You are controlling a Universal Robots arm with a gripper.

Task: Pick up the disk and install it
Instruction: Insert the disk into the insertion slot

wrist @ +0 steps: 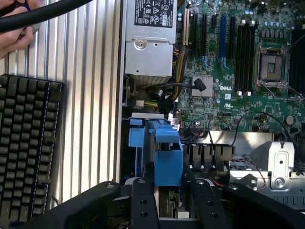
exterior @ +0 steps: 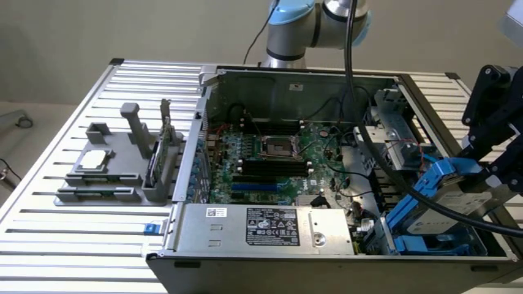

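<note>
The disk (exterior: 433, 226), a silver-grey hard drive in a blue plastic carrier, hung tilted at the exterior view's right. It was over the front corner of the open computer case (exterior: 327, 278). Its white label carried black print too small to read. In the wrist view the carrier's blue end (wrist: 164, 152) stood between the two black fingers. The gripper (exterior: 472, 176) was clamped on the disk, one finger (wrist: 143, 195) on either side of the carrier. Below the disk sat the blue drive cage (exterior: 441, 250), inside the case. Whether the disk touched it could not be told.

Beside that bay lay the grey power supply (exterior: 261, 226). It had a large black-and-white label with certification marks, and its text was not legible. Behind it the green motherboard (wrist: 224, 71) bore the white word "DELL" next to a square heatsink. Its empty CPU socket (wrist: 271, 64) and black memory slots showed further along. A thick black cable (exterior: 353, 73) ran from the arm down across the case.

The case rested on a slatted aluminium table (exterior: 49, 245). On the exterior view's left stood a grey fixture (exterior: 114, 177) holding a small square chip (exterior: 92, 160). The wrist view also took in a black keyboard (wrist: 26, 143) on the slats, and a person's hand (wrist: 14, 36) near the cable.
</note>
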